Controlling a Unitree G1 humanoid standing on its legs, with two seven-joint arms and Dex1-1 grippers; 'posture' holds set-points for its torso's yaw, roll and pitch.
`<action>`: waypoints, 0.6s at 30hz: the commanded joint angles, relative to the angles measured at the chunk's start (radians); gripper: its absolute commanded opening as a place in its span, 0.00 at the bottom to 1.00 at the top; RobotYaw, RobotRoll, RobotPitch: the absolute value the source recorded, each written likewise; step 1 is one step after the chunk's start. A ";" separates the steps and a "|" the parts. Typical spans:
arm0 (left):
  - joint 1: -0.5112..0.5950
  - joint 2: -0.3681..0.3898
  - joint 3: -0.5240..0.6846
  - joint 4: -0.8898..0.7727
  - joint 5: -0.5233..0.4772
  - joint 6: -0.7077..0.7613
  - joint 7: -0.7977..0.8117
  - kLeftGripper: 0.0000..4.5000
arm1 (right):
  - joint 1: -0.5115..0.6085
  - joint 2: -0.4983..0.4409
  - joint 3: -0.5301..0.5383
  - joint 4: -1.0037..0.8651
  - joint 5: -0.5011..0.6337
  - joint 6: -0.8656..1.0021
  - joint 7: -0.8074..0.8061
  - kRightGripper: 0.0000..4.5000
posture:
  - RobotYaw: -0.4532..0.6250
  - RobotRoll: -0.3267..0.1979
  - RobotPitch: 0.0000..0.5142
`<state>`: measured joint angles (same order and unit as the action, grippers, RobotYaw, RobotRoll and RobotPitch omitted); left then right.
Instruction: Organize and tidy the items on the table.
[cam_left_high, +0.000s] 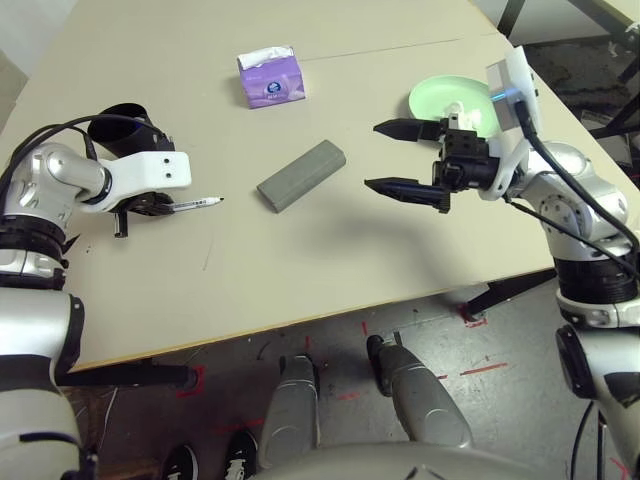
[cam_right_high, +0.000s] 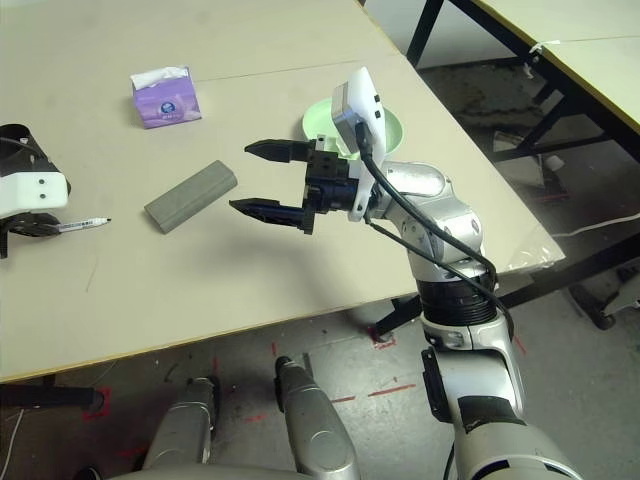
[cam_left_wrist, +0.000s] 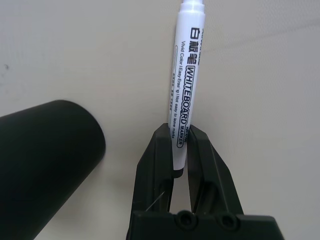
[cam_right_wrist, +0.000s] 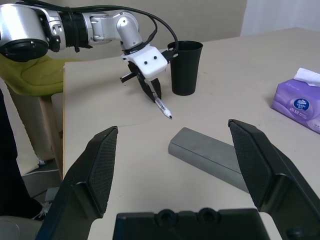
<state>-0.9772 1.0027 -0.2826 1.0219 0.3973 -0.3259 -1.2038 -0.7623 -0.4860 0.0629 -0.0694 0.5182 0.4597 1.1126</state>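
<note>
"Where's the marker (cam_left_wrist: 186, 80)?"
"By the desk's left edge, pinched in the left claw (cam_left_wrist: 181, 145) next to the black cup (cam_left_high: 122, 129). The right claw (cam_left_high: 402, 158) is spread wide."
"Trouble?"
"It's gripped near one end, so it might tip out."

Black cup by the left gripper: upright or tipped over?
Upright. The black cup stands on its base on the table with its open mouth up, beside the left gripper, which holds a marker.

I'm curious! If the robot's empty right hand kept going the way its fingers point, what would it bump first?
Either the grey glasses case, lying ahead of the open right gripper, or the left arm, further ahead; it may pass above the case, but that can't be told from here.
</note>
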 joint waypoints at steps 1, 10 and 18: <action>-0.024 -0.024 0.069 -0.039 -0.102 0.030 -0.048 0.06 | -0.007 0.002 0.001 -0.014 0.009 0.007 -0.004 1.00 | 0.27 0.62 0.42; 0.034 -0.079 0.326 -0.484 -0.547 0.439 -0.218 0.06 | 0.003 0.008 0.006 0.002 0.003 0.000 -0.002 1.00 | 0.29 0.62 0.43; 0.113 -0.078 0.572 -0.750 -0.801 0.685 -0.038 0.06 | 0.006 0.018 0.011 0.026 -0.003 -0.014 0.005 1.00 | 0.31 0.62 0.43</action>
<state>-0.8821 0.9163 0.2425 0.3001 -0.3738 0.3296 -1.2823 -0.7625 -0.4727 0.0633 -0.0478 0.5166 0.4564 1.1115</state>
